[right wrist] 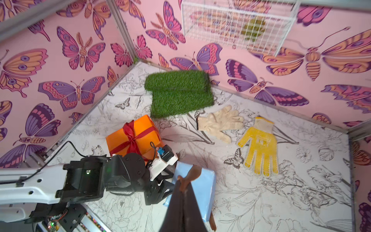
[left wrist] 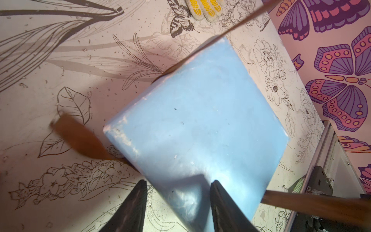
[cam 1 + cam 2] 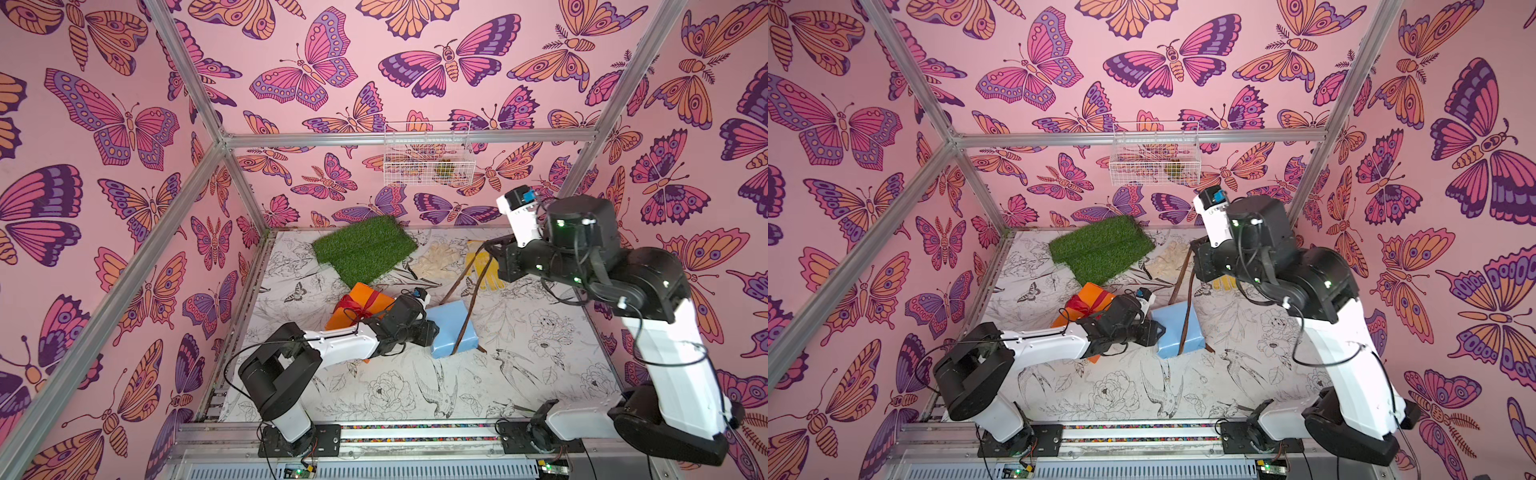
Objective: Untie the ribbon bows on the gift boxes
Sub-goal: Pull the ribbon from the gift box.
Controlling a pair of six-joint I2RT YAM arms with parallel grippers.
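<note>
The light blue gift box (image 3: 453, 328) lies mid-table, its brown ribbon (image 3: 469, 307) untied. Both strands rise taut from the box to my right gripper (image 3: 492, 249), which is held high and shut on them (image 1: 183, 180). My left gripper (image 2: 177, 181) stands open at the box's near left edge. One finger (image 2: 222, 200) is over the box top (image 2: 200, 124), the other over the table beside it. Behind my left arm sits the orange gift box (image 1: 132, 136), its red ribbon bow (image 1: 131, 138) still tied crosswise.
A green grass mat (image 3: 365, 249) lies at the back. Right of it are a cream glove (image 1: 218, 122) and a yellow glove (image 1: 259, 148). A white wire basket (image 3: 428, 153) hangs on the back wall. Loose brown ribbon ends (image 2: 80, 138) trail beside the blue box.
</note>
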